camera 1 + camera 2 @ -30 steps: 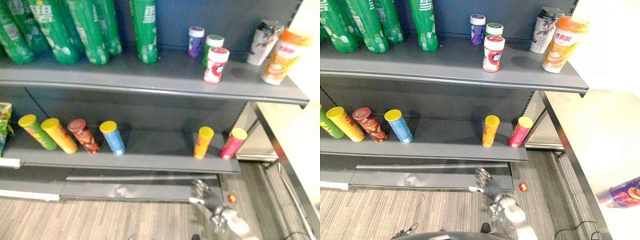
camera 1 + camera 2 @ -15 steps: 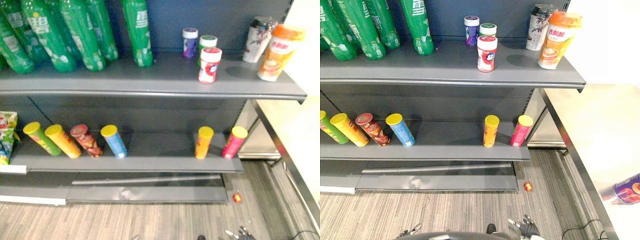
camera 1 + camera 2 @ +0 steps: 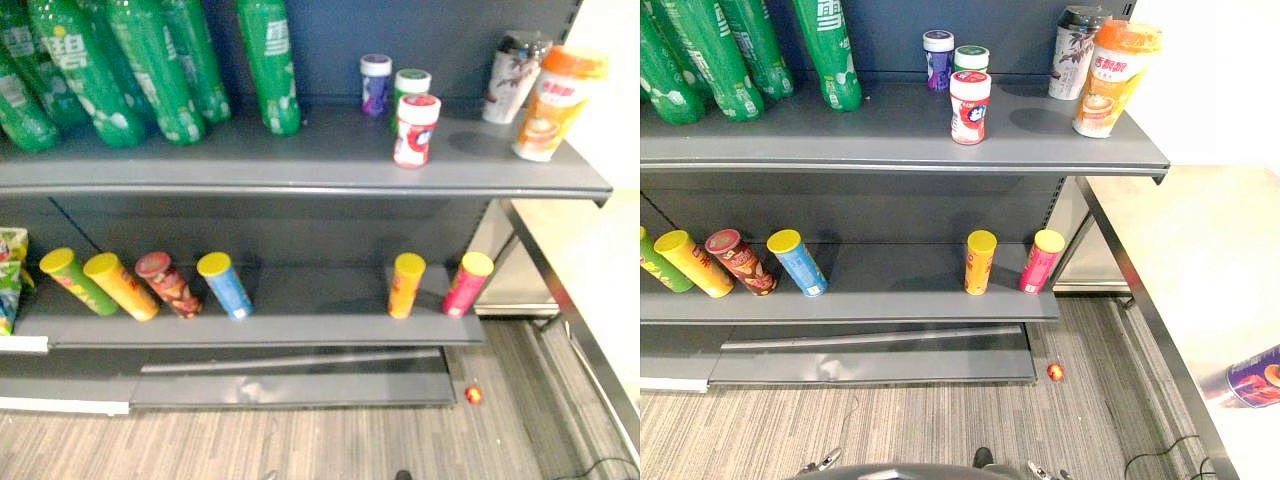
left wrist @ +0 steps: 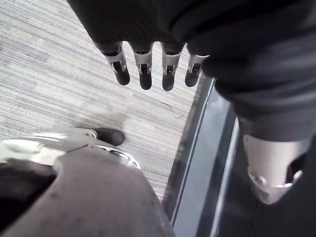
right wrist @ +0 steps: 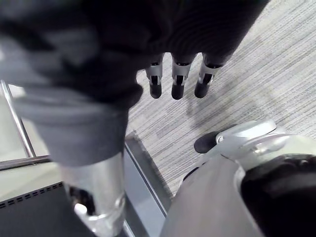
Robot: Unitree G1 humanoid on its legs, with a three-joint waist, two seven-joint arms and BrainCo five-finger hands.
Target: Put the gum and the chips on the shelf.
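Hands-wise, the left hand point(image 4: 144, 74) and right hand point(image 5: 177, 84) both hang empty over the ribbed grey carpet point(image 4: 49, 74), fingers loose and straight. Looks like a gap between picks, maybe finished. Any next move needs a fresh item, possibly the purple can point(image 3: 1252, 378) standing on the pale counter point(image 3: 1180, 250). Further back, glossy chip tubes point(image 3: 405, 285) stand on the lower metal shelf point(image 3: 320, 305). Squat plastic gum jars point(image 3: 414, 132) stand upright on the upper shelf point(image 3: 300, 150).

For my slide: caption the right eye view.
Gum jars and cups on the top shelf, chip cans on the lower shelf.
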